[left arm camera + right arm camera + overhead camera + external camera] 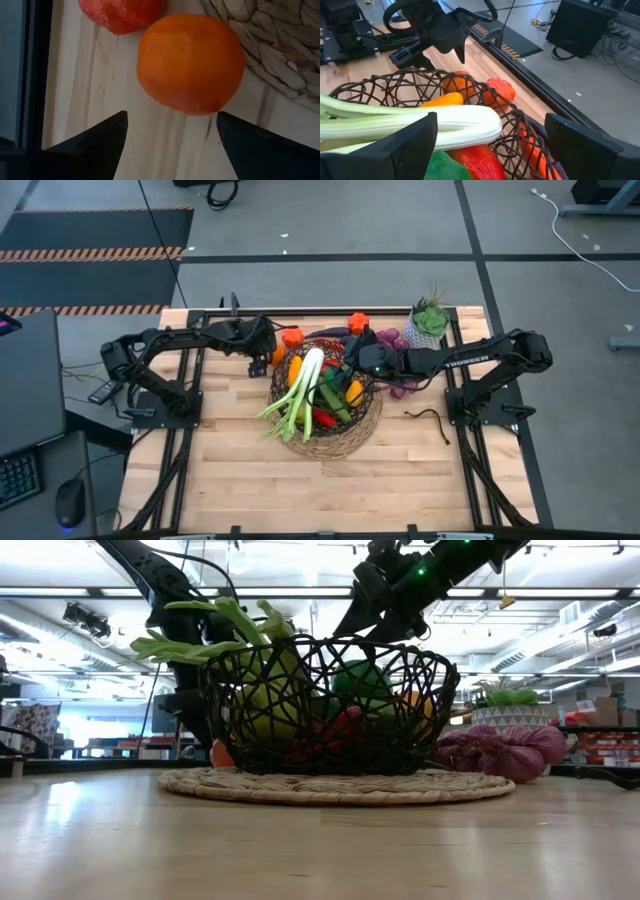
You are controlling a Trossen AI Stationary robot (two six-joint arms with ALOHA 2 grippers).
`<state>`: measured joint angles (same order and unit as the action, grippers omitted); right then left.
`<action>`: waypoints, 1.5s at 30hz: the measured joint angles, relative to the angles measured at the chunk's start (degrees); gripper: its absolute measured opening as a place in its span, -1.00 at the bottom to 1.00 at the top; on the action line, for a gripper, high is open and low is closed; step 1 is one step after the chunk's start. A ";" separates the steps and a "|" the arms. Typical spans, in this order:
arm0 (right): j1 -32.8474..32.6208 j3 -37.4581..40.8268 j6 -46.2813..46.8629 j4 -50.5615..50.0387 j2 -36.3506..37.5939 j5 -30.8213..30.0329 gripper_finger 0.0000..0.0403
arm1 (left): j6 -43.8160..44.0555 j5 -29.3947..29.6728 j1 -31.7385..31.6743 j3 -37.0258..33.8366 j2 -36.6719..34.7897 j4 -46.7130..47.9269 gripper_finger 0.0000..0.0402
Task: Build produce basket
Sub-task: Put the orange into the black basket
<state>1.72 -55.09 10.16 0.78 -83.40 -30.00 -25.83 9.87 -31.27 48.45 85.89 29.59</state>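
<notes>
The dark wire basket (368, 418) stands mid-table on its tan wicker base (330, 786). It holds a green leek (300, 388), peppers and other produce. An orange (191, 62) lies on the wood at the basket's far left, beside a red-orange pepper (120, 12). My left gripper (172, 132) points steeply down at the orange, open; the orange lies just ahead of its fingertips. My right gripper (492, 137) hovers open over the basket's right part, above the leek's white end (470, 122). It holds nothing.
Another orange-red pepper (358, 322) and purple onions (390, 338) lie at the far edge. More purple onions (500, 750) lie right of the basket. A potted plant (428, 325) stands far right. A black cord (430, 418) lies on the right. The near half of the table is bare wood.
</notes>
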 joint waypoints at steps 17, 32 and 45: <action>-0.07 0.00 0.14 0.00 0.00 0.20 0.84 | -3.39 1.91 2.25 0.00 -0.02 7.38 0.57; -0.07 0.00 0.36 -0.01 0.00 0.26 0.84 | -3.37 11.32 2.23 0.09 -0.07 -3.85 0.57; -0.07 0.00 0.40 -0.02 0.00 1.11 0.84 | -3.63 6.93 3.89 0.07 -0.07 -3.71 0.55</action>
<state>1.65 -55.09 10.56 0.75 -83.40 -28.88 -29.45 16.79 -27.37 48.51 85.82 25.88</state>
